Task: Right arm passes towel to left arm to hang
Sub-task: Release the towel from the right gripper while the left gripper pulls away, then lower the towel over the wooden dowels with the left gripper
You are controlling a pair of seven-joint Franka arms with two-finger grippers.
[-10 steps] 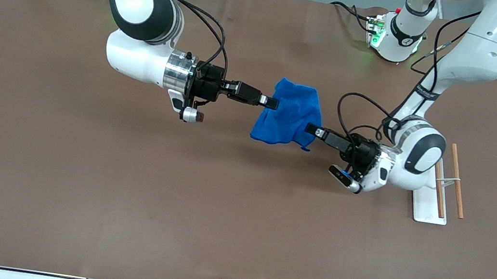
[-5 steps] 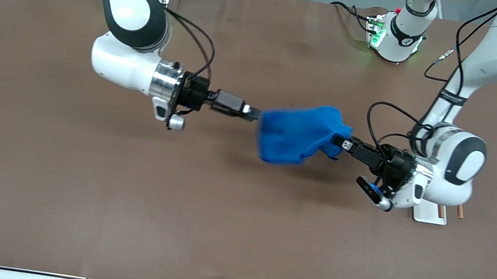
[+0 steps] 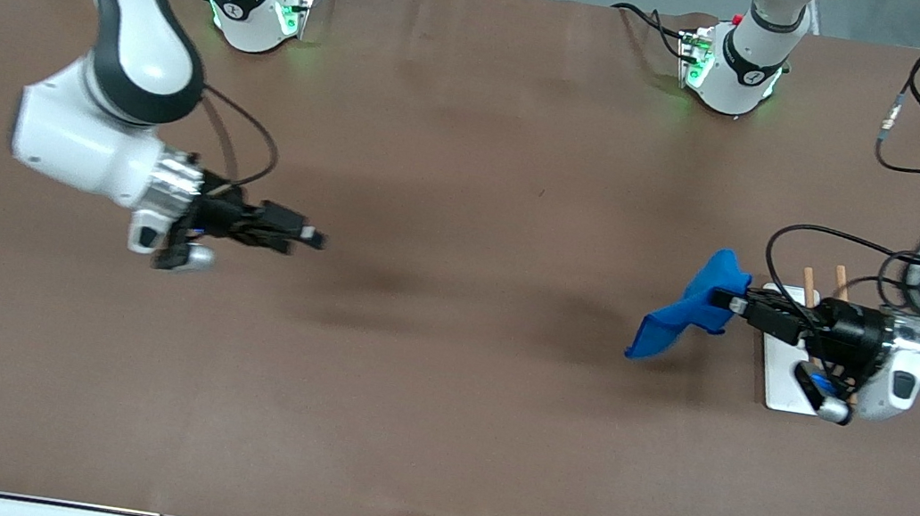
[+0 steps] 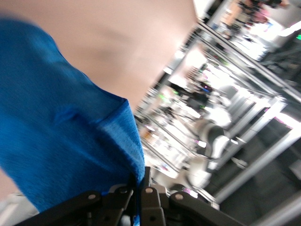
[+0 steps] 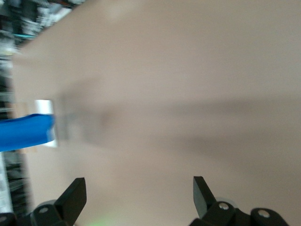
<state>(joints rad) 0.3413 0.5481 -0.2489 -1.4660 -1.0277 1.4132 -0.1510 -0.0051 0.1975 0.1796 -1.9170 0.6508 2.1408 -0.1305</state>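
Item 1: bright blue soft cloth towel [image 3: 686, 312], which we found pinched in the left gripper [image 3: 733, 302], hanging above brown table [image 3: 440, 399] beside white rack base [image 3: 775, 383]. Item 2: right gripper [image 3: 317, 239], fingers apart, empty, approx. 9 o'clock from towel, well apart.

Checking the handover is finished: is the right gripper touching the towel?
Apart. The front view shows the right gripper open over bare table toward the right arm's end, while the towel hangs from the shut left gripper beside the rack.
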